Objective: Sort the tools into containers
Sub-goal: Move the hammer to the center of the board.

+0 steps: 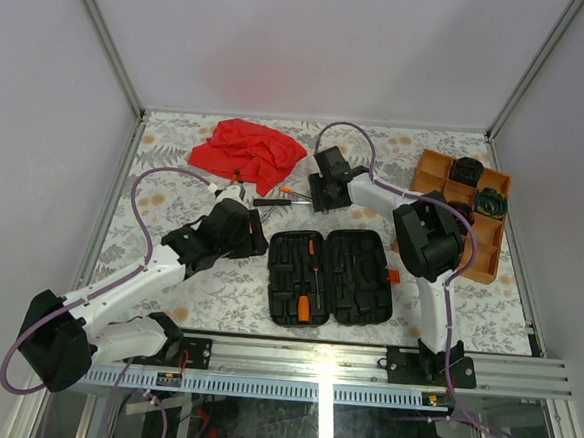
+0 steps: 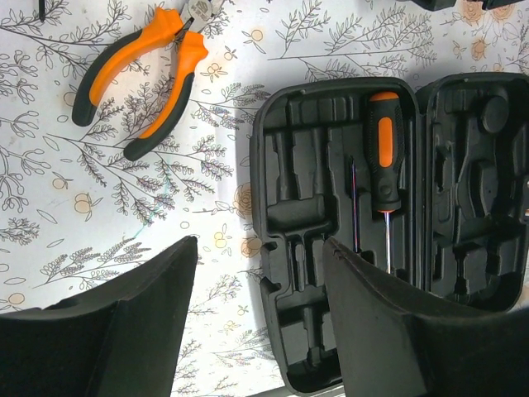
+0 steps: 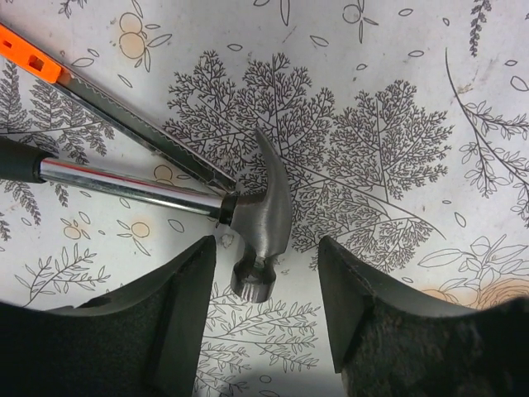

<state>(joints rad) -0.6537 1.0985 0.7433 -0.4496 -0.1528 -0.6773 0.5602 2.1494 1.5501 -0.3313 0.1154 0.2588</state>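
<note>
My right gripper [image 3: 266,285] hangs open and empty just over the hammer [image 3: 263,222], its fingers [image 3: 186,289] standing either side of the striking face without touching it; I judge that picking up this hammer is the step in hand. To do it well I would come straight down and close across the steel neck right behind the head, where the weight sits, so the handle does not swing when I lift. A slim orange-handled tool [image 3: 124,116] lies with its tip against that neck; I must keep it out of the grip, and lift slowly in case it drags along.

My left gripper [image 2: 260,318] is open too, holding nothing, low over the table between the orange-handled pliers [image 2: 136,78] and the black tool case [image 2: 314,223]; both lie within its reach.

The case lies open and flat near the arm bases, orange latch [image 1: 393,276] on its right edge. Its left half holds an orange-and-black screwdriver [image 2: 384,157] seated in a moulded slot, a thin driver [image 2: 354,207] beside it, and one more orange-handled piece [image 1: 304,305] nearer me; its right half looks bare. I take the long slot for the hammer's. The orange tray [image 1: 434,169] at far right holds a dark coil [image 1: 466,169] and a greenish coil [image 1: 492,201] in separate compartments. The red cloth [image 1: 249,151] lies apart, at the back.
</note>
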